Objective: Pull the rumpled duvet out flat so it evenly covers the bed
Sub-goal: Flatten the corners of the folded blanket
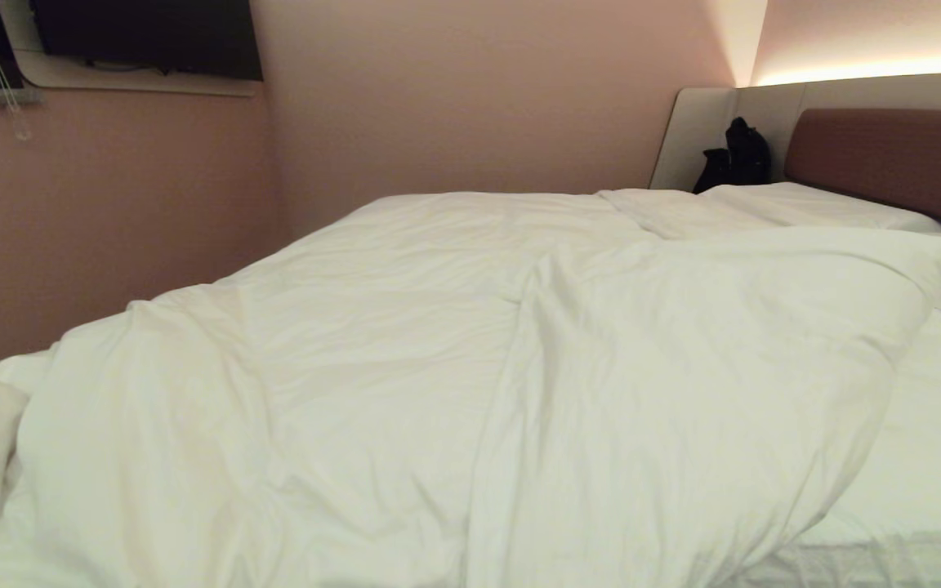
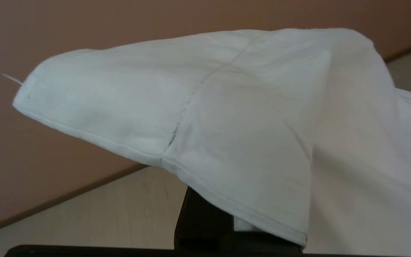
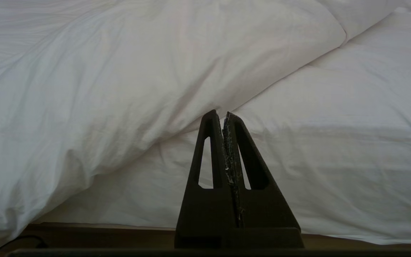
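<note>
The duvet (image 1: 454,367) lies heaped over the bed (image 1: 928,457), bunched toward the head view's 9 o'clock side, with bare sheet showing at 3 to 5 o'clock and pillows by the headboard (image 1: 895,155) at 2 to 3 o'clock. Neither arm shows in the head view. In the left wrist view the left gripper (image 2: 227,225) has its jaws clamped on the duvet's hemmed edge, and a corner of it is lifted over the floor (image 2: 102,210). The right gripper (image 3: 225,117) idles with jaws pressed together on nothing, pointing at the mattress side where the duvet edge slants across. The step in hand looks like the pull on that held corner. The next move likely calls for drawing it outward and down, keeping the grip firm, then spreading the bulk toward the bare side.
</note>
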Tool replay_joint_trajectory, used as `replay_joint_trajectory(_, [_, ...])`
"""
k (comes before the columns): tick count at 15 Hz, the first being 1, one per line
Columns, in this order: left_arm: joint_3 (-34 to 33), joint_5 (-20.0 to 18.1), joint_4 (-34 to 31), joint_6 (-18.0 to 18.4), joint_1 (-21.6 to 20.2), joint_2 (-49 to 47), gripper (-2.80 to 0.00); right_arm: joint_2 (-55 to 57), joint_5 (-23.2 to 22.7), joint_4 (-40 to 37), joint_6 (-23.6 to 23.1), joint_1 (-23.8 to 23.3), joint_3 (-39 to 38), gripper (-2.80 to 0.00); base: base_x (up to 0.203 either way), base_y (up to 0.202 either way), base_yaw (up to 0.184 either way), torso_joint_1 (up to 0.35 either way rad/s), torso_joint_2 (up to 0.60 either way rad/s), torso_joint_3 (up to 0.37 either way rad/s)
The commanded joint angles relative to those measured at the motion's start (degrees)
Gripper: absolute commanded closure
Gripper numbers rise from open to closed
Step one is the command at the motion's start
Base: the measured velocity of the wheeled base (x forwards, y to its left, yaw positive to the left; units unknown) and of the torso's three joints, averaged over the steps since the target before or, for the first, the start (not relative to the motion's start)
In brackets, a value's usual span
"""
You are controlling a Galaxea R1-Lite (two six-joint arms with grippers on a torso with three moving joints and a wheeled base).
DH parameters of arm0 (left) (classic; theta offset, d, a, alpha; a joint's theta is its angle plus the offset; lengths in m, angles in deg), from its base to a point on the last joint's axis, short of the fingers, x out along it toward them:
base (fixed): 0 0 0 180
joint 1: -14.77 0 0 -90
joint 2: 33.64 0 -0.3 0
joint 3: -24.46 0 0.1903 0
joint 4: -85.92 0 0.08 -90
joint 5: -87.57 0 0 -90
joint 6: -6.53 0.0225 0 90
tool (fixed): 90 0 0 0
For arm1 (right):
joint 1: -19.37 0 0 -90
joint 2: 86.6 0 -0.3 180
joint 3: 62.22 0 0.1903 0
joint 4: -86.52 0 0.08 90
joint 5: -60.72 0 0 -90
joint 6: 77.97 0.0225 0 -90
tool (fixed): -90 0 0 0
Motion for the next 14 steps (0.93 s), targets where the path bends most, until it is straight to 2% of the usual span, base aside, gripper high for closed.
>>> replay_joint_trajectory(1, [-1.83,0.69,4.44,1.16,-1.07,-3.32,0.0,-0.01,-0.01,0.04,-0.01,0.0,0.08,0.0,0.0,0.0,0.0,0.0,0.0,0.0])
replay_joint_trajectory(4, [-3.85,0.82,5.18,3.53,-2.89,-3.0,0.0,-0.01,-0.01,0.04,0.08,0.0,0.0,0.0,0.0,0.0,0.0,0.0,0.0,0.0])
replay_joint_trajectory(8, [-9.06,0.79,5.04,8.75,-10.5,1.2,0.0,-0.01,-0.01,0.04,0.08,0.0,0.09,0.0,0.0,0.0,0.0,0.0,0.0,0.0])
replay_joint_trajectory(10, [-12.81,0.77,5.0,10.72,-11.66,2.04,0.0,-0.01,-0.01,0.04,-0.01,0.0,0.09,0.0,0.0,0.0,0.0,0.0,0.0,0.0])
replay_joint_trajectory(14, [-15.08,0.68,5.09,11.15,-11.51,1.5,0.0,-0.01,-0.01,0.04,-0.01,0.0,0.09,0.0,0.0,0.0,0.0,0.0,0.0,0.0])
